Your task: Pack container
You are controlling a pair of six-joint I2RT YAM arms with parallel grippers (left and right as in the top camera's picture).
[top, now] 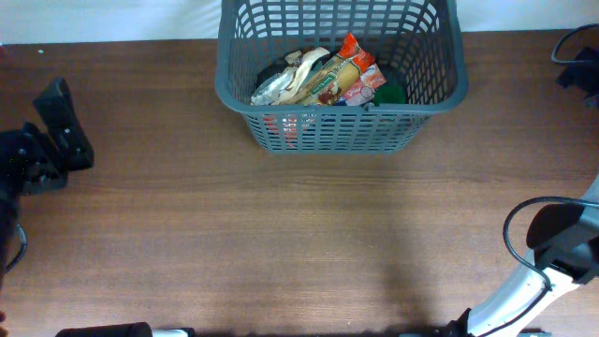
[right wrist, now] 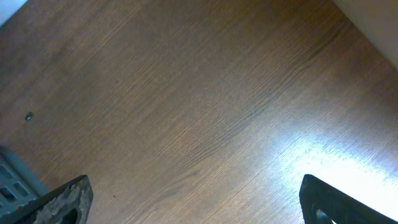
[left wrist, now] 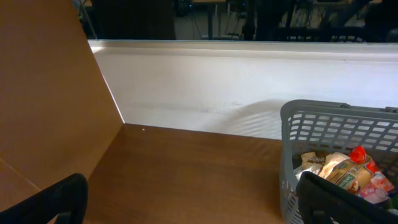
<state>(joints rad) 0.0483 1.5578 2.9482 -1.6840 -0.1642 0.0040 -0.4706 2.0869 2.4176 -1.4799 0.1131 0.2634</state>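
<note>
The container (top: 337, 131), a dark grey lattice basket, stands at the back middle of the table. Several grocery packets (top: 323, 80) lie inside it, one with a red top. In the left wrist view the container (left wrist: 323, 124) sits at the right, with the packets (left wrist: 348, 174) showing over its rim. My left gripper (top: 67, 126) rests at the far left, well away from the container. It is open, and only bare table lies between its fingers (left wrist: 56, 202). My right gripper (top: 578, 64) sits at the far right edge, also open (right wrist: 199, 205) over bare wood.
A white wall (left wrist: 217, 81) runs along the table's back edge. A corner of the grey basket (right wrist: 7, 180) shows at the lower left of the right wrist view. The right arm and its cable (top: 547, 253) occupy the front right corner.
</note>
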